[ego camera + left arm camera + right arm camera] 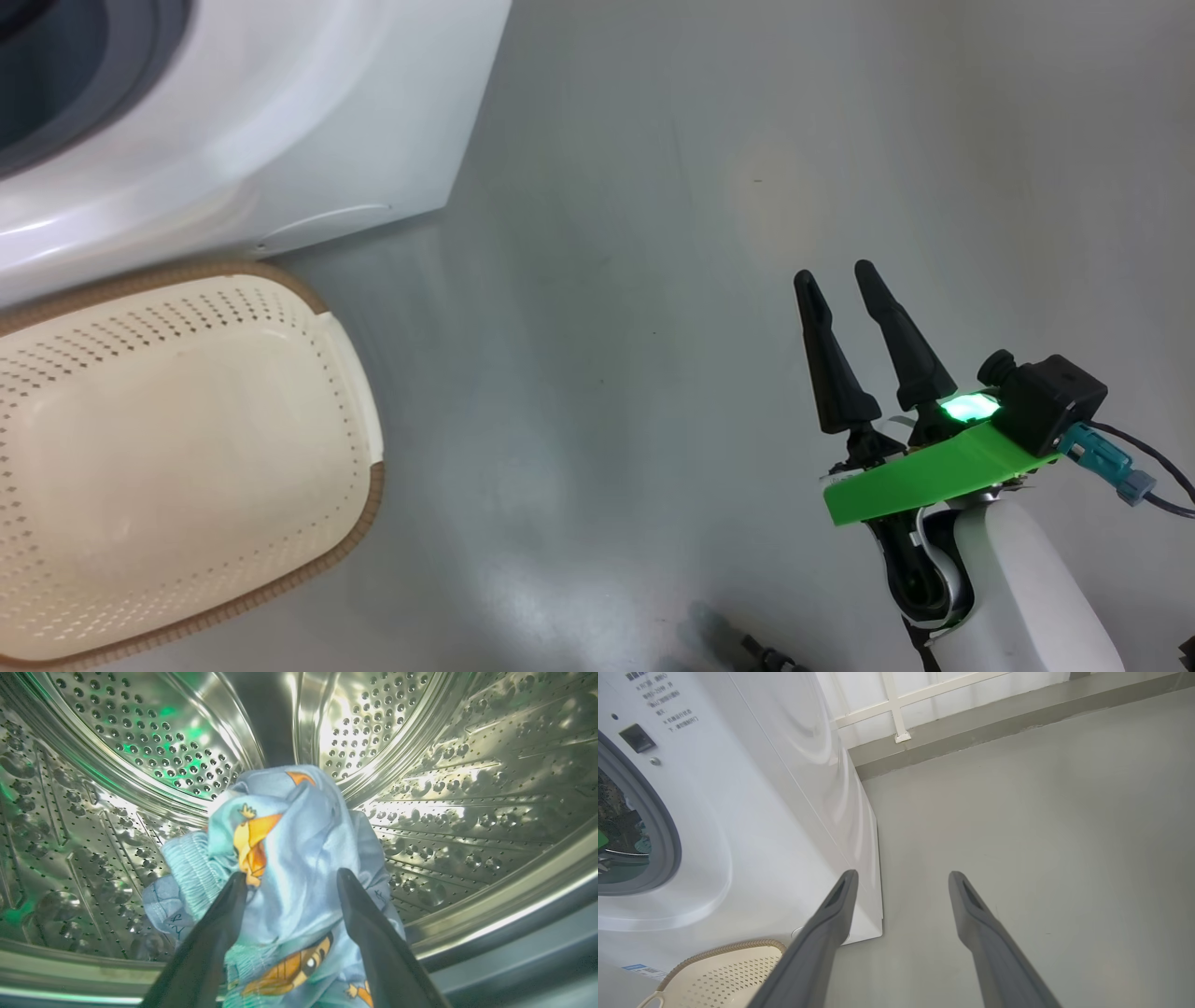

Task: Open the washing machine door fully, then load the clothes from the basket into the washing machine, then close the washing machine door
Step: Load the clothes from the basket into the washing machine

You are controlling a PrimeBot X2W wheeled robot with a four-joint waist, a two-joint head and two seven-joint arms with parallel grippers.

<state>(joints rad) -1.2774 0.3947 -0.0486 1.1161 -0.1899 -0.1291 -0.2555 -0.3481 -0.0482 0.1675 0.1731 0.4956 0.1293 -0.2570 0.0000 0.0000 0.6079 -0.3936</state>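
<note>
In the left wrist view my left gripper [293,876] is inside the steel drum [467,788] of the washing machine. Its fingers stand wide apart, open. The clothes [299,826], light blue with orange figures, lie bunched on the drum floor just past and between the fingertips. The white washing machine [280,140] fills the head view's top left; its grey-ringed opening [644,826] shows in the right wrist view. Its door is out of view. The cream basket [187,448] sits on the floor before it with nothing inside. My right gripper [836,275] hovers open over bare floor.
Grey floor [653,280] stretches to the right of the machine and basket. In the right wrist view my right gripper [902,876] points past the machine's corner [873,868] toward a grey kerb [994,723] and a white railing [896,704]. The basket's rim [728,947] shows at bottom left.
</note>
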